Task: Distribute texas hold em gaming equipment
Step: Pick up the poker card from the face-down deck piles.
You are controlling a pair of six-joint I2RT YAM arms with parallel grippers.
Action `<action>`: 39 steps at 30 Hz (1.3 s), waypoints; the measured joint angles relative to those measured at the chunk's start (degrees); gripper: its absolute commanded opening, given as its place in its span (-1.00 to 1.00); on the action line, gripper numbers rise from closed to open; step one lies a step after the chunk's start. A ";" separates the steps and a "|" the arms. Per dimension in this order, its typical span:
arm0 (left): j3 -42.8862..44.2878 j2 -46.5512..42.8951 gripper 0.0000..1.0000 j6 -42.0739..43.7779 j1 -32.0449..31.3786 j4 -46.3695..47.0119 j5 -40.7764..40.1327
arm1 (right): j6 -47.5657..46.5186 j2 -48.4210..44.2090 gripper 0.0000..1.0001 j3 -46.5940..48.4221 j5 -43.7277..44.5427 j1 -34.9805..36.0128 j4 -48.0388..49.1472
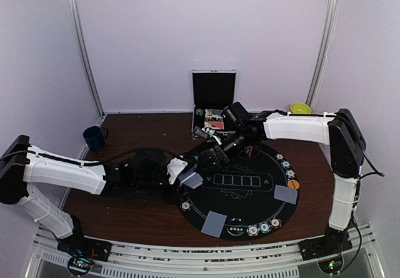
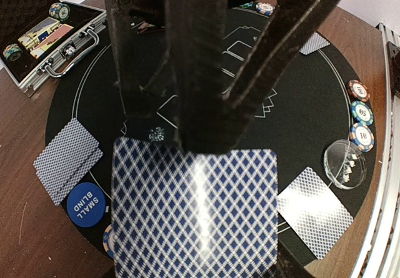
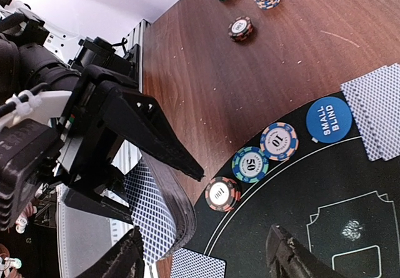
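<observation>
My left gripper [image 2: 194,142] is shut on a bowed deck of blue-backed playing cards [image 2: 194,209] over the left edge of the round black mat [image 1: 250,197]. My right gripper [image 3: 206,262] stands open close beside that deck [image 3: 156,209], with its left finger [image 3: 122,259] next to the deck's lower corner and nothing gripped. Dealt card piles lie on the mat [image 1: 213,223] [image 1: 285,194] [image 2: 67,159]. Chips marked 100 [image 3: 223,193], 50 [image 3: 250,164] and 10 [image 3: 279,141] sit on the mat's rim beside a blue SMALL BLIND button [image 3: 329,120].
An open silver case [image 1: 214,100] stands at the back of the table, with a dark blue mug [image 1: 95,138] at the back left and a green bowl [image 1: 300,109] at the back right. More chips [image 1: 264,228] [image 1: 285,164], an orange button [image 1: 293,183] and a clear dish [image 2: 345,160] line the mat's rim.
</observation>
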 measured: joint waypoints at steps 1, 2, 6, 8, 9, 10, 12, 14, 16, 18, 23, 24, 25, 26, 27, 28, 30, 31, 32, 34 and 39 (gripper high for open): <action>0.00 0.00 0.06 0.00 0.00 0.02 0.00 | 0.04 0.28 0.35 0.09 -0.07 0.24 -0.02; 0.00 0.00 0.06 0.00 0.00 0.02 0.00 | 0.17 0.59 0.35 0.28 -0.20 0.50 -0.02; 0.00 0.00 0.06 0.00 0.00 0.00 0.00 | 0.59 1.77 0.34 0.76 -0.57 1.57 -0.02; 0.00 0.00 0.06 0.00 0.00 0.02 0.00 | 0.79 2.19 0.33 1.05 -0.68 1.97 -0.22; 0.00 0.00 0.06 0.00 0.00 0.02 0.00 | 0.83 2.40 0.33 1.22 -0.72 2.14 -0.22; 0.00 0.00 0.06 0.00 0.00 0.02 0.00 | 0.90 2.62 0.32 1.38 -0.76 2.32 -0.22; 0.00 0.00 0.06 0.00 0.00 0.02 0.00 | 1.09 2.93 0.28 1.53 -0.79 2.56 -0.22; 0.00 0.00 0.06 0.00 0.00 0.02 0.02 | 1.77 3.37 0.24 1.79 -0.76 2.73 -0.02; 0.00 0.00 0.06 0.00 0.00 0.02 0.02 | 2.75 3.96 0.19 2.14 -0.74 2.73 0.35; 0.00 0.00 0.06 0.00 0.00 0.02 0.02 | 3.61 4.55 0.14 2.32 -0.66 2.73 0.74; 0.00 0.00 0.06 0.00 0.00 -0.87 -0.04 | 4.50 5.60 -0.12 2.93 -0.55 2.73 0.70; 0.00 0.00 0.06 0.00 0.02 -1.01 -0.04 | 4.35 5.62 -0.14 3.06 -0.44 2.73 0.59; 0.00 0.00 0.06 0.00 0.00 -1.05 -0.02 | 4.22 5.62 -0.15 3.23 -0.37 2.75 0.39; 0.00 0.00 0.06 0.00 0.00 -1.11 -0.02 | 4.26 5.62 -0.18 3.30 -0.33 2.84 0.22; 0.00 0.00 0.06 0.00 0.00 -1.18 0.00 | 4.22 5.62 -0.20 3.30 -0.26 2.84 -0.02; 0.00 0.00 0.06 0.00 0.00 -1.29 -0.02 | 4.20 5.62 -0.22 3.30 -0.31 2.84 -0.22; 0.00 0.00 0.06 0.00 0.00 -1.53 -0.02 | 4.00 5.62 -0.26 3.30 -0.28 2.82 -0.50; 0.00 0.02 0.06 0.00 0.00 -1.55 0.00 | 3.89 5.60 -0.28 3.30 -0.28 2.82 -0.61; 0.00 0.04 0.07 0.00 0.00 -1.60 0.00 | 3.78 5.60 -0.30 3.30 -0.28 2.82 -0.68; 0.00 0.13 0.06 0.00 0.00 -1.68 -0.02 | 3.39 5.55 -0.36 3.30 -0.17 2.82 -0.90; 0.00 0.24 0.06 0.02 0.00 -2.01 -0.02 | 2.54 5.33 -0.50 3.28 0.02 2.54 -1.73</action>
